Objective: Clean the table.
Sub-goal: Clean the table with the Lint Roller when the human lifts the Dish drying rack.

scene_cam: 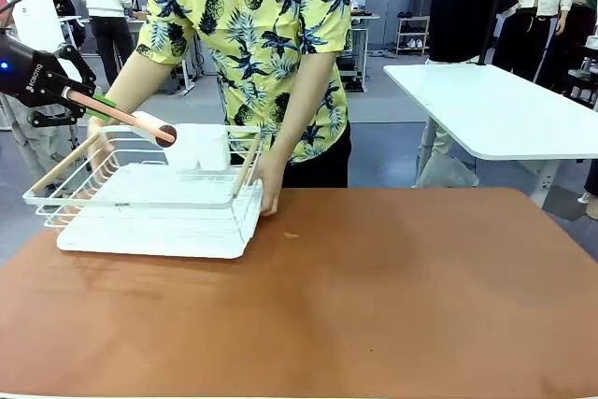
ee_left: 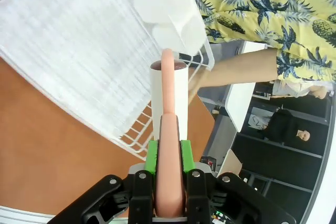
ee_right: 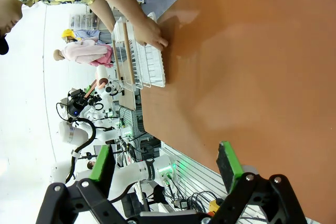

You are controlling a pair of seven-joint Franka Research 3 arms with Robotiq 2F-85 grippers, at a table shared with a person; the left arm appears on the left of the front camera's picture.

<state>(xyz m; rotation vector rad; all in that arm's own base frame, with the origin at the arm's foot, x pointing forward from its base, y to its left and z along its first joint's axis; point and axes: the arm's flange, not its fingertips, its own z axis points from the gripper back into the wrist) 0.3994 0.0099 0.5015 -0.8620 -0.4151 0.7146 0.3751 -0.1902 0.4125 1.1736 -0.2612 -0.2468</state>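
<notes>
The reddish-brown table [scene_cam: 374, 296] has a white wire dish rack [scene_cam: 149, 195] on a white tray at its far left. My left gripper [scene_cam: 97, 104] hovers over the rack's left side, shut on the long salmon-pink handle [scene_cam: 117, 112] of a white cylinder with a dark end [scene_cam: 152, 128]. In the left wrist view, that handle [ee_left: 169, 129] runs between the green pads of the left gripper [ee_left: 169, 157], with the cylinder [ee_left: 169, 85] above the rack [ee_left: 79, 51]. My right gripper [ee_right: 165, 163] is open above the bare table [ee_right: 252, 51], holding nothing.
A person in a yellow pineapple shirt [scene_cam: 252, 25] stands at the far side, one hand [scene_cam: 270, 195] on the rack's right corner. Two white cups [scene_cam: 201, 147] sit at the rack's back. A white-topped table [scene_cam: 505, 109] stands behind on the right.
</notes>
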